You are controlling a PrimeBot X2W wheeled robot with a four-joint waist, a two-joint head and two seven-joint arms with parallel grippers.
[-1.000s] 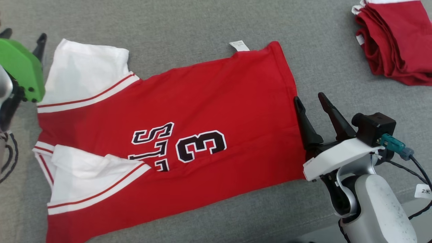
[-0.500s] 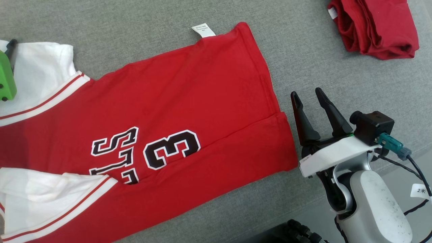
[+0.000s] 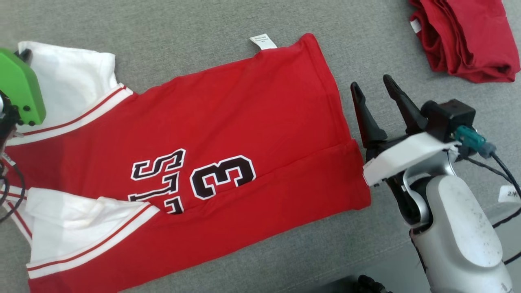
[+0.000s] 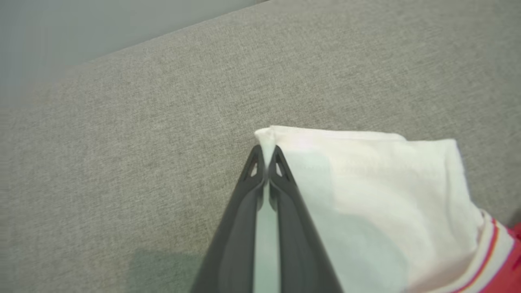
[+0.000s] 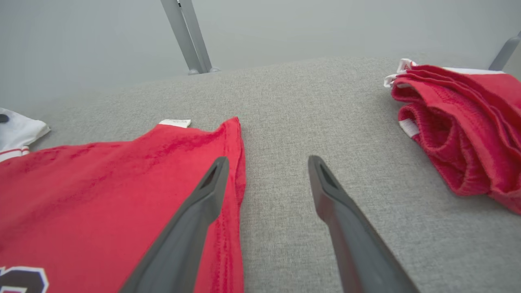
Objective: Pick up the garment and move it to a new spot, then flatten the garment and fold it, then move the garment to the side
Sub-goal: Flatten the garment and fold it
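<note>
The left claw point(image 4: 264, 152) is clamped on a white sleeve corner of the shirt point(image 3: 244, 122). The right claw point(image 3: 371, 81) hangs spread apart just beside the hem, with bare grey tabletop point(image 3: 183, 24) beyond.

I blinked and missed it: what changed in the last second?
The left tool closed, pinching the corner of the white sleeve of the red jersey. The right tool stays open beside its hem, and the folded red pile has not moved.

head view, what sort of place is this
Probably a garment-folding test station: a grey fabric-covered table, a red jersey lying partly folded on it, and a pile of folded red garments set aside at its far right.
</note>
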